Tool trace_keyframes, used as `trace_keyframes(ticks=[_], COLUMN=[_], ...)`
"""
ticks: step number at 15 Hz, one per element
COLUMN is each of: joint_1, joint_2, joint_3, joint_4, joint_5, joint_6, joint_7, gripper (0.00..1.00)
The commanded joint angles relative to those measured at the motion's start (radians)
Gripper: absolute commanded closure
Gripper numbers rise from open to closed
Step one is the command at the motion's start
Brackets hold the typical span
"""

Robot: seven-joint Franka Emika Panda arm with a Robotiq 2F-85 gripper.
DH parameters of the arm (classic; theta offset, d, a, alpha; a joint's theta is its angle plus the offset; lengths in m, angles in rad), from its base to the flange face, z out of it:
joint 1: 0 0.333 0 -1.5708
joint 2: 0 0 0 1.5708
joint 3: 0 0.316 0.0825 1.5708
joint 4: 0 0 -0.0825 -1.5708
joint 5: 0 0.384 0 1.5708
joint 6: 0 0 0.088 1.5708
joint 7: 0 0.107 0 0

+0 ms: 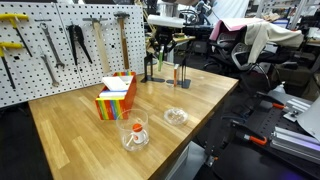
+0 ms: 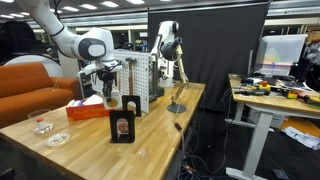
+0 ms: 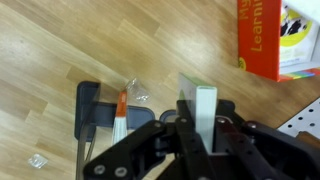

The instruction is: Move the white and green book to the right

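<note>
Gripper [image 3: 197, 132] snug on white and green book [image 3: 199, 100]

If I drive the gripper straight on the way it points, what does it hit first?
Likely the white and green book, upright between the gripper's jaws; beyond it, the wooden table. Contact depth is unclear.

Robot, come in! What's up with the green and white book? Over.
Gripper clamped on the white and green book, upright. Slim orange-and-white item stands close beside it. Rainbow-striped box nearby.

Book [image 3: 198, 108] wht/grn; box [image 1: 116, 97] rainbow stripes; table [image 1: 70, 140] lt wood grain; pegboard [image 1: 60, 50] wht.
</note>
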Motion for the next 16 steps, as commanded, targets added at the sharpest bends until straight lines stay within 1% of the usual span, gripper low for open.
trace_keyframes(ticks=[1, 4, 9, 13, 16], joint_1=[0.0, 0.004, 0.014, 0.012, 0.006], joint_2=[0.081, 0.191, 0.346, 0.411, 0.427], joint_3=[-0.022, -0.022, -0.035, -0.042, -0.043], joint_4=[0.139, 0.259, 0.426, 0.507, 0.522], joint_5=[-0.06, -0.057, -0.052, -0.046, -0.035], joint_6=[-0.171, -0.253, -0.323, -0.332, -0.315], joint_7=[0.026, 0.034, 0.071, 0.087, 0.096], gripper=[0.96, 0.96, 0.96, 0.96, 0.96])
